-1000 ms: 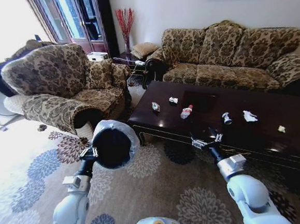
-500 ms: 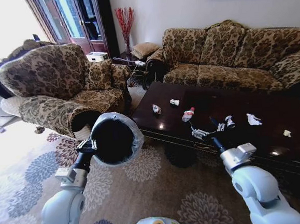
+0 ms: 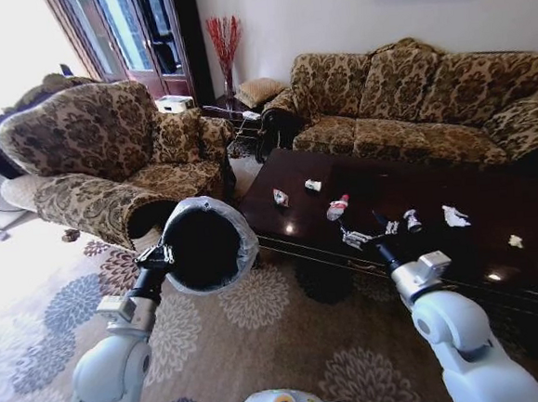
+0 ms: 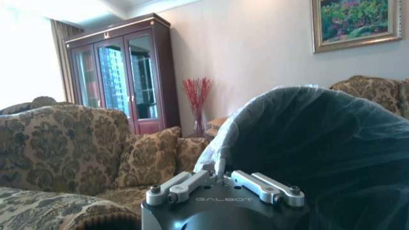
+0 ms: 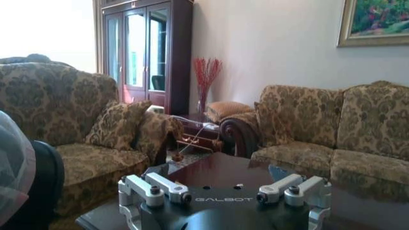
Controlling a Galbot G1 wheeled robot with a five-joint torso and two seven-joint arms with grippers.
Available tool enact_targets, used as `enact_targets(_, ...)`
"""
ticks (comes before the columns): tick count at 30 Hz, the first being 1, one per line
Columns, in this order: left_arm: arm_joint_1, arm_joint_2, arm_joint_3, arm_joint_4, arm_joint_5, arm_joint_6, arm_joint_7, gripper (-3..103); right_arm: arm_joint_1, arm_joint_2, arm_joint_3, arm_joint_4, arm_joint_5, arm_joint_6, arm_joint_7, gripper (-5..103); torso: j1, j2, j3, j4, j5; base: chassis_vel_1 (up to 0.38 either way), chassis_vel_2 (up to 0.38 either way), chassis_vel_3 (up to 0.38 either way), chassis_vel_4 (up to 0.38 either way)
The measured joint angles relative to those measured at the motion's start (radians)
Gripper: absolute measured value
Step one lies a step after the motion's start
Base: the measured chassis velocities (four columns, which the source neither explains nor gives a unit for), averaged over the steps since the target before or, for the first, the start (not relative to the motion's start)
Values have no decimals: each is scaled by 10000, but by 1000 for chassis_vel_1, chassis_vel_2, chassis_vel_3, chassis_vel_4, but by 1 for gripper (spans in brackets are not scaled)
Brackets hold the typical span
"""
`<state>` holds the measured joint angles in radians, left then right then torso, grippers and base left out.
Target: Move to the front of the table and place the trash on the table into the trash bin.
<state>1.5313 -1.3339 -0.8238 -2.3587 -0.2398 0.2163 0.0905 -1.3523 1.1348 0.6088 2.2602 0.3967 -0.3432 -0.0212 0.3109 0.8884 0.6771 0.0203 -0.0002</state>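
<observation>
Right claw spread wide above dark table, patterned sofa beyond

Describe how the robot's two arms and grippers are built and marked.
Both arms have smooth, rounded white-grey shells narrowing to a square silver wrist block and a slim black forearm. The left gripper and right gripper each have a black housing lettered GALBOT, with silver metal linkage fingers joined by dark bolts.
</observation>
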Motion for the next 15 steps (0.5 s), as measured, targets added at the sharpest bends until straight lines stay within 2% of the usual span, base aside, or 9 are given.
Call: enact_targets(15, -323, -197, 284, 298, 43, -41, 149, 0, 244, -13, -321, -807, -305, 314, -37, 100, 3, -2, 2, 0, 2, -145, 153, 149, -142)
